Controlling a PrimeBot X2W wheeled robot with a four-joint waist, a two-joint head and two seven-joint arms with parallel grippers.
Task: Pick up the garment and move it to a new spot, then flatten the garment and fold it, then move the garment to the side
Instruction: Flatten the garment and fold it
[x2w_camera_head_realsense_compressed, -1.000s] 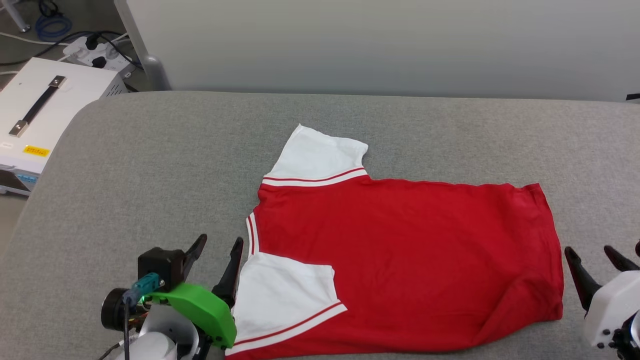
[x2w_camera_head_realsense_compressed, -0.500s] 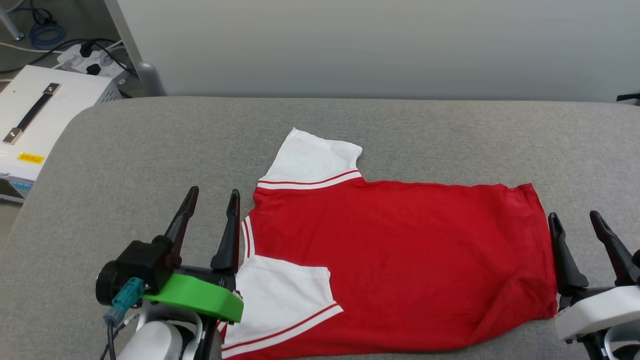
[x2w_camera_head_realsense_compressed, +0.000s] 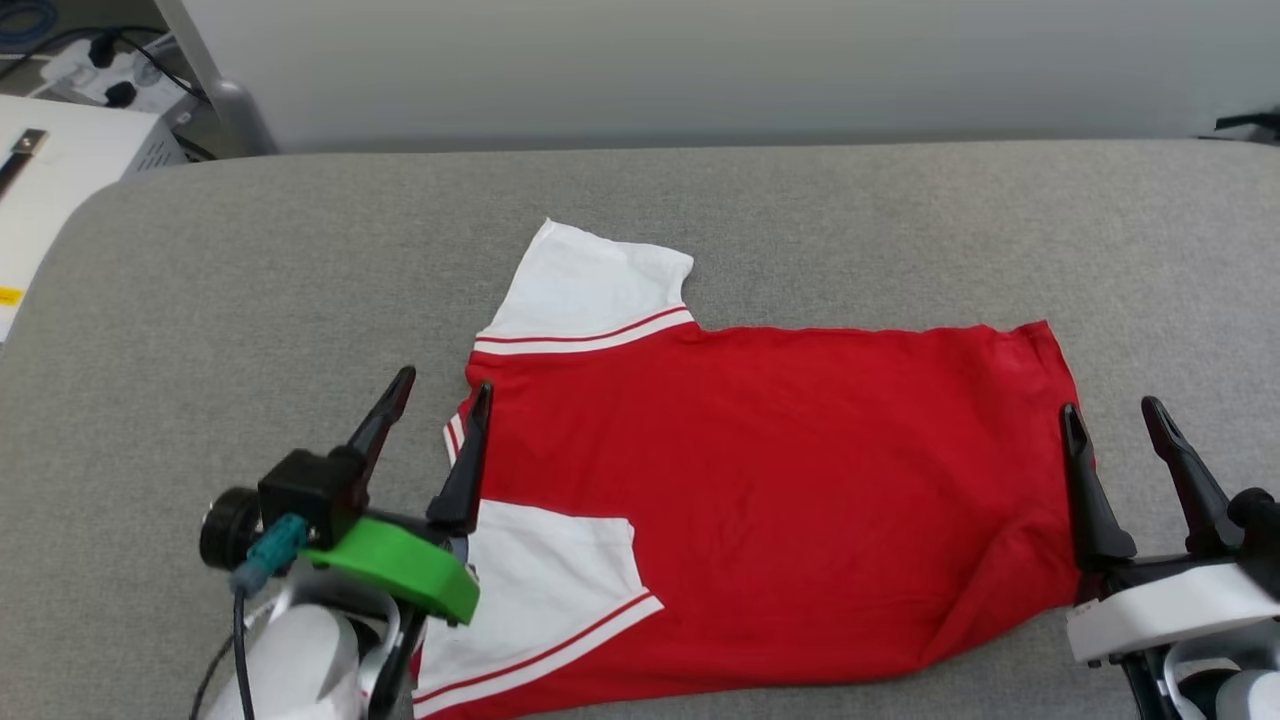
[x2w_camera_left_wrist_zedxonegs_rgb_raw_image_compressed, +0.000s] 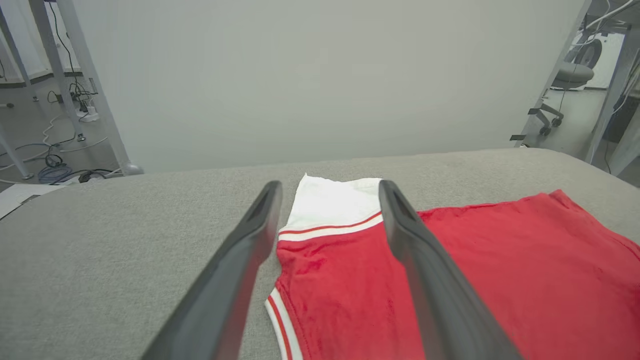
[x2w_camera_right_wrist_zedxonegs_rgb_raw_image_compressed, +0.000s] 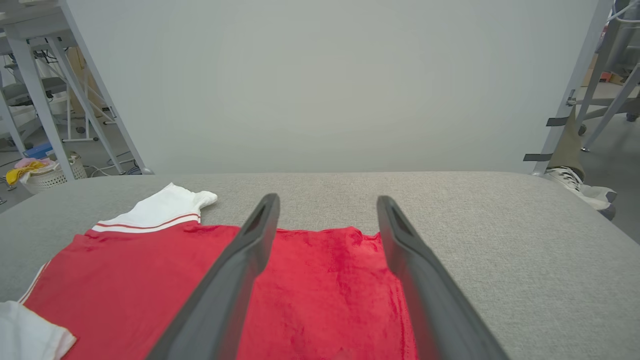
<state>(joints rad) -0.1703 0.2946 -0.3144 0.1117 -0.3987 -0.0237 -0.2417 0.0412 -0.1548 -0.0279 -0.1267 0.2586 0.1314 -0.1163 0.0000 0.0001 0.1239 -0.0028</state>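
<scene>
The shirt (x2w_camera_head_realsense_compressed: 780, 500) lies flat on the grey pad (x2w_camera_head_realsense_compressed: 250, 280), long axis crosswise — collar end beside the left gripper (x2w_camera_head_realsense_compressed: 445, 380), hem beside the right gripper (x2w_camera_head_realsense_compressed: 1110, 405); both spread wide, holding nothing.

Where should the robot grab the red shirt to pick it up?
By its two short ends. The shirt lies flat and sideways, so one grip would probably let it bunch. The left end effector should pinch the striped neck edge from the left, the right end effector the hem from the right; both stand open there.
</scene>
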